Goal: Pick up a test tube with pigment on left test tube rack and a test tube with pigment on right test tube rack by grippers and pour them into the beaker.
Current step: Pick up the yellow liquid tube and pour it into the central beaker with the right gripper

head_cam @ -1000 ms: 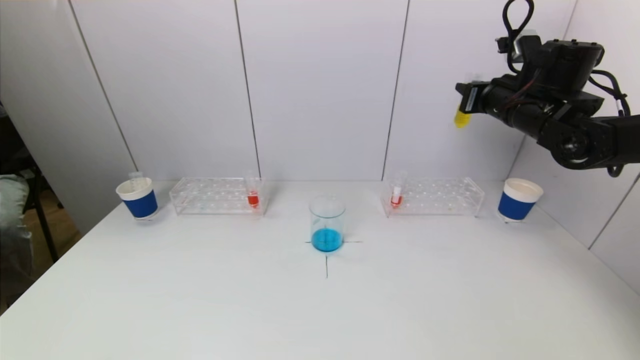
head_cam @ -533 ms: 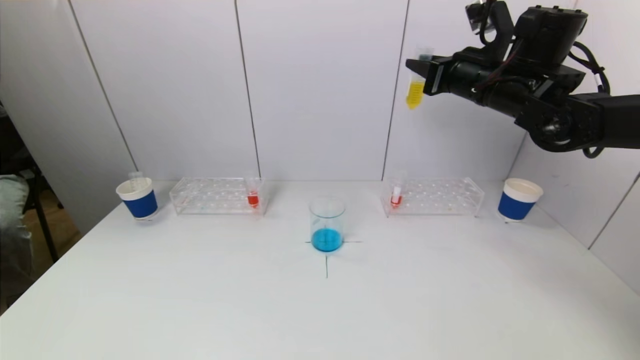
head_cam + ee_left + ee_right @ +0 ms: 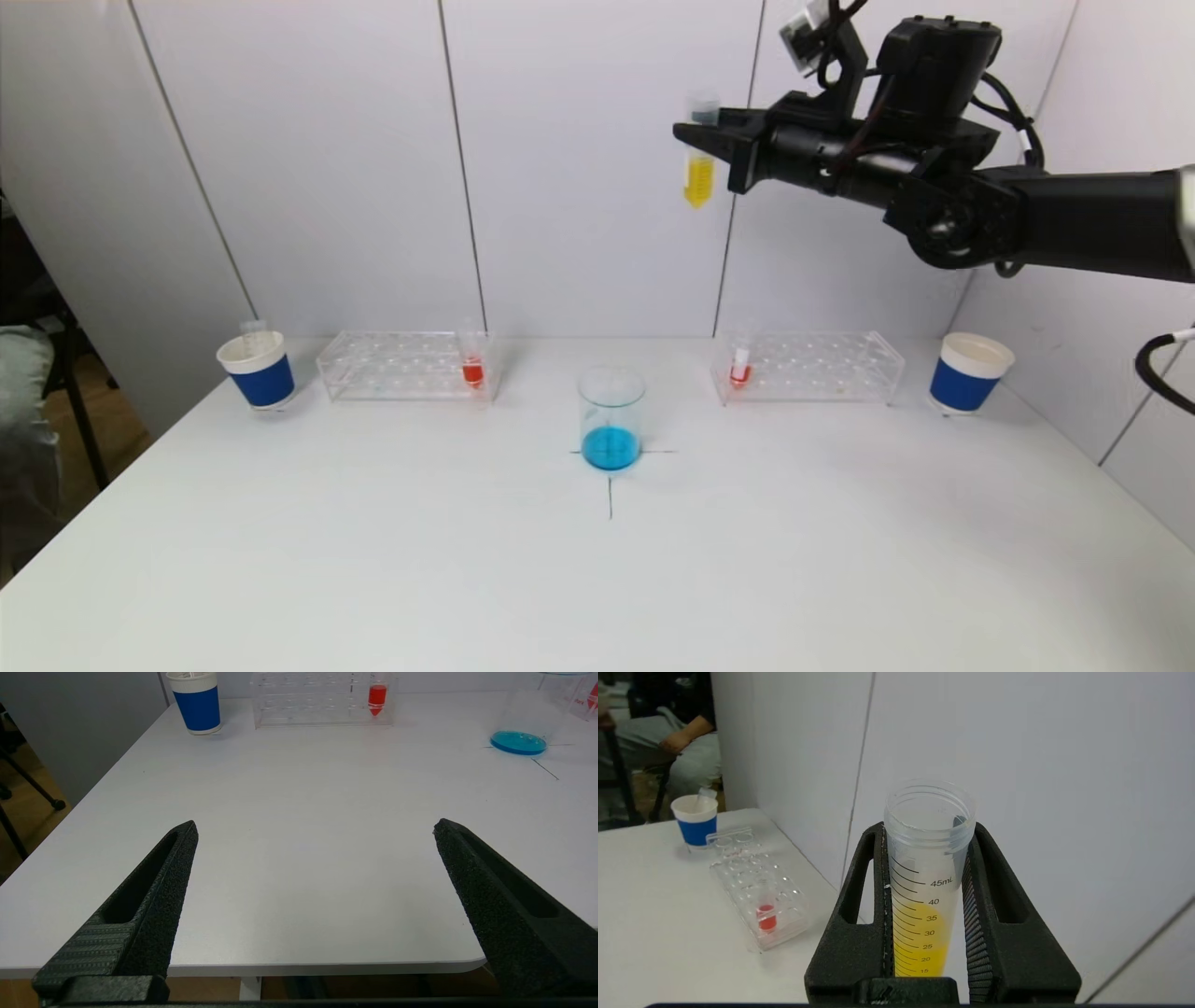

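Observation:
My right gripper (image 3: pixel 700 138) is shut on a clear test tube with yellow pigment (image 3: pixel 697 177), held upright high above the table, up and to the right of the beaker (image 3: pixel 611 418), which holds blue liquid. The right wrist view shows the tube (image 3: pixel 924 896) clamped between the two fingers (image 3: pixel 976 891). The left rack (image 3: pixel 406 365) holds a tube with red pigment (image 3: pixel 472 364). The right rack (image 3: pixel 808 367) holds a small red tube (image 3: pixel 739 366). My left gripper (image 3: pixel 315 830) is open and empty, low at the table's near left edge, out of the head view.
A blue-banded paper cup (image 3: pixel 258 369) with an empty tube in it stands left of the left rack. Another paper cup (image 3: pixel 969 372) stands right of the right rack. A black cross mark (image 3: pixel 610 485) lies under the beaker. White wall panels stand behind.
My right arm has swung left and slightly up with the yellow tube, from above the right cup toward the space above the beaker. Nothing on the table moved.

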{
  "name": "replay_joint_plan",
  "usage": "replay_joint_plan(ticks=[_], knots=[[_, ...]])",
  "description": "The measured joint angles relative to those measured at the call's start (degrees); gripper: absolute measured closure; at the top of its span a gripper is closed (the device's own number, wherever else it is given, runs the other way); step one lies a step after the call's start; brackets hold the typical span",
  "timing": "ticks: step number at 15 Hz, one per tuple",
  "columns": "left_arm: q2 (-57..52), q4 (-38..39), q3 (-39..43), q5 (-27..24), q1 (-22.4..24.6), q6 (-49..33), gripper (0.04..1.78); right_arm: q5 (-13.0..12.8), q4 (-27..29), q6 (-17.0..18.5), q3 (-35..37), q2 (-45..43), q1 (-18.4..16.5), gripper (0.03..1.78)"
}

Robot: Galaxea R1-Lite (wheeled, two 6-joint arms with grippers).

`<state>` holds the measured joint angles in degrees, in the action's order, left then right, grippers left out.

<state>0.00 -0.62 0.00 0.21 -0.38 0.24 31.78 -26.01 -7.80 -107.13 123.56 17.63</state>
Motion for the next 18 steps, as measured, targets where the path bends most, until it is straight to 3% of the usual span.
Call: replay_joint_plan(ticks=[2, 8, 12, 18], knots=[[0.0, 0.0, 0.0, 0.0, 0.0, 0.0, 0.06, 6.4, 0.5, -5.8, -1.8, 2.7, 0.7, 1.33], [0.0, 0.0, 0.0, 0.0, 0.0, 0.0, 0.06, 14.0, 0.8, -23.6, -1.6, 7.3, 3.0, 1.33], [0.0, 0.0, 0.0, 0.0, 0.0, 0.0, 0.06, 19.4, 0.9, -29.5, -1.5, 9.2, 3.5, 1.33], [0.0, 0.0, 0.0, 0.0, 0.0, 0.0, 0.06, 21.5, 0.7, -38.8, -1.0, 11.2, 4.4, 1.33]])
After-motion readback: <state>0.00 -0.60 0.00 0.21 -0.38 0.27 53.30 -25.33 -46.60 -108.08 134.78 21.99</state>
